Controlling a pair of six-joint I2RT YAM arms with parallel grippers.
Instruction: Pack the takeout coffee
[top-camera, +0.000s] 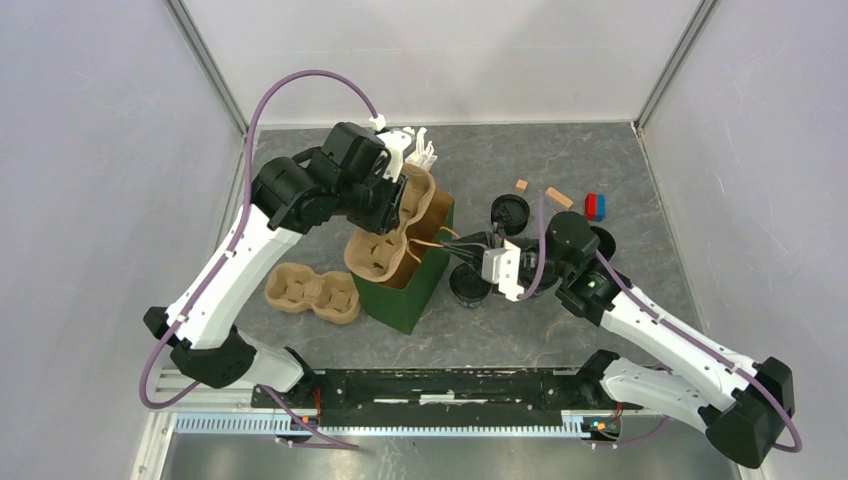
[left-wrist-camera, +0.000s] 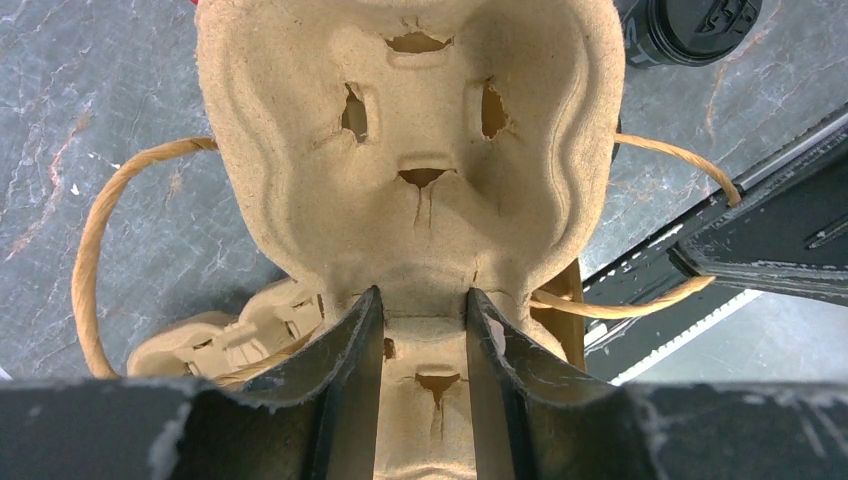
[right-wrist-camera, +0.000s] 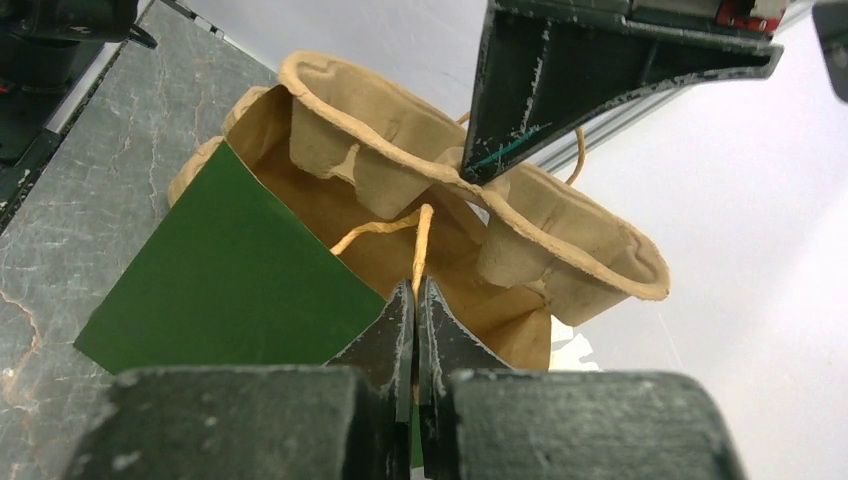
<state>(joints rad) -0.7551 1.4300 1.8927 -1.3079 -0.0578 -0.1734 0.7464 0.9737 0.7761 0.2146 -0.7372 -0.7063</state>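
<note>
Just now the left gripper (left-wrist-camera: 422, 300) is partly closed, its two fingers clamped on the middle ridge of a pulp cup carrier (left-wrist-camera: 410, 150). It holds the carrier tilted at the mouth of the green paper bag (top-camera: 405, 295), the carrier's lower well dipping into the opening and both wells empty. Opposite it, the right gripper (right-wrist-camera: 415, 300) is pinched fully shut on the bag's twine handle (right-wrist-camera: 422, 235), which runs straight up out of its fingertips toward the bag's brown inside. The takeout coffee cup (top-camera: 470, 285) is not in either container. It stands on the table outside the bag, just beside the right gripper's fingers, and whether it wears its lid I cannot tell. Another cup, with a black lid (top-camera: 510, 212) on, stands on the far side of that gripper. A second carrier (top-camera: 312, 293) lies flat on the table beneath the left arm, wells empty too.
</note>
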